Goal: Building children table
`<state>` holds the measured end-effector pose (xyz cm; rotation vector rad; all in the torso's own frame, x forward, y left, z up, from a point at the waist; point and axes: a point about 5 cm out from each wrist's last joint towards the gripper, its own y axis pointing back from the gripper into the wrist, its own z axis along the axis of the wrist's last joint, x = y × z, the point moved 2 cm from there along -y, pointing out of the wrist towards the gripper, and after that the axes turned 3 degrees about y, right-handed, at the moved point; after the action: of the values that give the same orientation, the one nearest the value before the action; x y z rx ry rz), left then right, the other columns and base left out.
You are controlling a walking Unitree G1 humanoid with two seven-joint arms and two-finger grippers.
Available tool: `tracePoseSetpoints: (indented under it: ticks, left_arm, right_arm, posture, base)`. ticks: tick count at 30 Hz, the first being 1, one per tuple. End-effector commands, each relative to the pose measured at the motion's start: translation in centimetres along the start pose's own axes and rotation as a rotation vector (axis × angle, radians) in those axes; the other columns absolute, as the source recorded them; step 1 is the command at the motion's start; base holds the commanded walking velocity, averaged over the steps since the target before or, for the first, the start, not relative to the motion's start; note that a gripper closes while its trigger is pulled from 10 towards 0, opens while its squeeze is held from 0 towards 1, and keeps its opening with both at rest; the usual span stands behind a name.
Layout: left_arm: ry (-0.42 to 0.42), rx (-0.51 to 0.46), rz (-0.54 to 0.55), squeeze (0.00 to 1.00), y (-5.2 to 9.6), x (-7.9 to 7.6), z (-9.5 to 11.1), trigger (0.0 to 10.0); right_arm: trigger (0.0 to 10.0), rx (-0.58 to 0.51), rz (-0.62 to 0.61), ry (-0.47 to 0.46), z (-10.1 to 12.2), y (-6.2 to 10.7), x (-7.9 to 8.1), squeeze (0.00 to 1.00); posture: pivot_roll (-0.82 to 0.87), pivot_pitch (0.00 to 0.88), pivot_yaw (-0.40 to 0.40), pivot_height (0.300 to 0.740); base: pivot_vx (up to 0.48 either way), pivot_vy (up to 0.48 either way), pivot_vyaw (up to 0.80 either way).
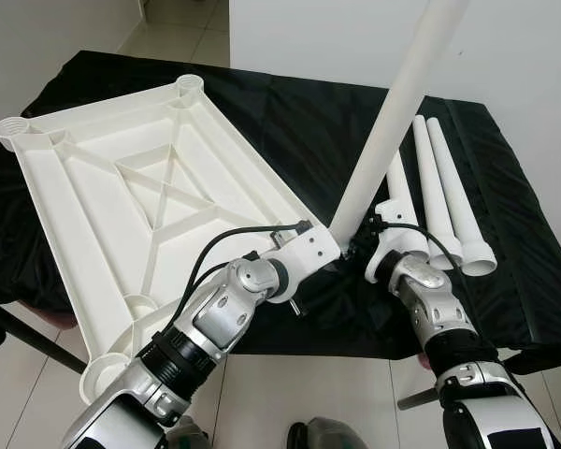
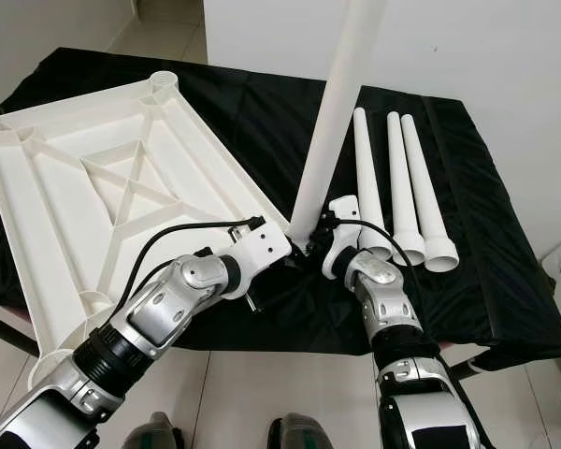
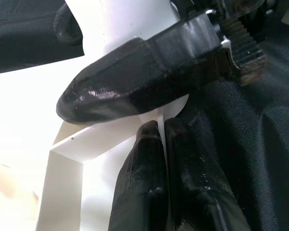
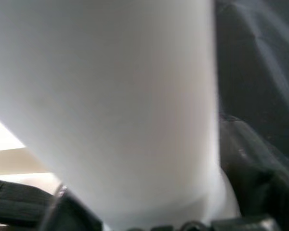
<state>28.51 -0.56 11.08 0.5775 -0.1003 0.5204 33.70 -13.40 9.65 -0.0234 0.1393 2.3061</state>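
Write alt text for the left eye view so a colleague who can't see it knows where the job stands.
Both end effectors, left and right, meet at the base of a raised white table leg beside the near corner of the upturned white tabletop. Three more legs lie side by side on the black cloth.
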Motion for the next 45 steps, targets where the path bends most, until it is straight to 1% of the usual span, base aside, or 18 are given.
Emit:
tracePoseSetpoints:
  ticks: [1, 9, 10, 12, 14, 15, 16, 18, 20, 21, 26, 32, 33, 34, 35, 36, 37, 45]
  left_arm:
    - [0.007, 0.089, -0.089, 0.00, -0.5, -1.6, -2.0, 10.0]
    - [0.015, 0.093, -0.088, 0.00, -0.4, -1.6, -2.2, 10.0]
    - [0.016, 0.094, -0.087, 0.00, -0.4, -1.6, -2.3, 10.0]
    - [0.017, 0.095, -0.086, 0.00, -0.3, -1.6, -2.3, 10.0]
    - [0.017, 0.095, -0.084, 0.00, -0.3, -1.6, -2.3, 10.0]
    - [0.017, 0.096, -0.084, 0.00, -0.3, -1.6, -2.3, 10.0]
    - [0.017, 0.096, -0.084, 0.00, -0.3, -1.6, -2.3, 10.0]
    - [0.017, 0.096, -0.085, 0.00, -0.3, -1.6, -2.3, 10.0]
    - [0.015, 0.096, -0.081, 0.00, -0.4, -1.6, -2.3, 10.0]
    - [0.014, 0.096, -0.079, 0.00, -0.4, -1.5, -2.3, 10.0]
    - [0.017, 0.097, -0.075, 0.00, -0.4, -1.5, -2.3, 10.0]
    - [0.010, 0.097, -0.075, 0.00, -0.4, -1.4, -2.3, 10.0]
    - [0.010, 0.097, -0.074, 0.00, -0.4, -1.4, -2.3, 10.0]
    - [0.010, 0.097, -0.074, 0.00, -0.4, -1.4, -2.3, 10.0]
    - [0.011, 0.097, -0.074, 0.00, -0.4, -1.4, -2.3, 10.0]
    - [0.012, 0.098, -0.074, 0.00, -0.4, -1.4, -2.4, 10.0]
    - [0.011, 0.098, -0.073, 0.00, -0.4, -1.4, -2.4, 10.0]
    - [0.008, 0.100, -0.074, 0.00, -0.3, -1.3, -2.4, 10.0]
  right_arm:
    - [0.0, 0.078, -0.007, -0.029, -1.9, 0.8, 0.0, 0.00]
    - [0.0, 0.046, -0.043, -0.049, -1.8, 0.7, 0.8, 0.00]
    - [0.0, 0.049, -0.074, -0.044, -1.9, 0.6, 1.0, 0.00]
    - [0.0, 0.059, -0.143, -0.038, -1.9, 0.5, 1.3, 0.00]
    - [0.0, 0.083, -0.238, -0.084, -2.2, 0.3, 1.2, 0.00]
    - [0.0, 0.098, -0.332, -0.117, -2.4, 0.2, 0.9, 0.00]
    - [0.0, 0.098, -0.332, -0.117, -2.4, 0.2, 0.9, 0.00]
    - [0.0, 0.110, -0.397, -0.138, -2.6, 0.3, 0.6, 0.00]
    - [0.0, 0.144, -0.606, -0.140, -2.9, 0.5, 0.3, 0.00]
    - [0.0, 0.152, -0.672, -0.135, -3.0, 0.7, 0.2, 0.00]
    - [0.0, 0.133, -0.709, -0.157, -2.8, 0.6, 0.7, 0.00]
    - [0.0, 0.120, -0.691, -0.150, -2.5, 0.8, 0.7, 0.00]
    - [2.2, 0.119, -0.684, -0.150, -2.4, 0.7, 0.9, 0.00]
    - [2.2, 0.119, -0.684, -0.150, -2.4, 0.7, 0.9, 0.00]
    - [10.0, 0.115, -0.679, -0.152, -2.4, 0.6, 1.1, 0.00]
    - [10.0, 0.105, -0.672, -0.161, -2.2, 0.5, 1.3, 0.27]
    - [10.0, 0.080, -0.653, -0.171, -1.9, 0.4, 1.3, 1.00]
    - [10.0, 0.024, -0.607, -0.192, -1.1, 0.3, 1.0, 1.00]
  posture:
    - [-0.07, 0.020, -0.039, 0.740]
    - [-0.06, 0.023, -0.042, 0.740]
    - [-0.06, 0.024, -0.044, 0.740]
    - [-0.06, 0.023, -0.047, 0.740]
    - [-0.06, 0.020, -0.049, 0.740]
    - [-0.06, 0.019, -0.053, 0.740]
    - [-0.06, 0.019, -0.053, 0.740]
    - [-0.06, 0.019, -0.053, 0.740]
    - [-0.05, 0.008, -0.061, 0.740]
    - [-0.05, 0.008, -0.061, 0.740]
    - [-0.05, 0.001, -0.060, 0.740]
    - [-0.05, 0.000, -0.062, 0.740]
    - [-0.05, 0.000, -0.060, 0.740]
    - [-0.05, 0.000, -0.060, 0.740]
    - [-0.05, 0.000, -0.060, 0.740]
    - [-0.04, 0.000, -0.058, 0.740]
    - [-0.04, 0.000, -0.058, 0.740]
    - [-0.05, 0.000, -0.047, 0.740]
  base:
    - [0.000, 0.000, 0.00]
    - [0.000, 0.000, 0.00]
    - [0.000, 0.000, 0.00]
    - [0.000, 0.000, 0.00]
    - [0.000, 0.000, 0.00]
    - [0.000, 0.000, 0.00]
    - [0.000, 0.000, 0.00]
    - [0.000, 0.000, 0.00]
    - [0.000, 0.000, 0.00]
    - [0.000, 0.000, 0.00]
    - [0.000, 0.000, 0.00]
    - [0.000, 0.000, 0.00]
    - [0.000, 0.000, 0.00]
    - [0.000, 0.000, 0.00]
    - [0.000, 0.000, 0.00]
    - [0.000, 0.000, 0.00]
    - [0.000, 0.000, 0.00]
    - [0.000, 0.000, 0.00]
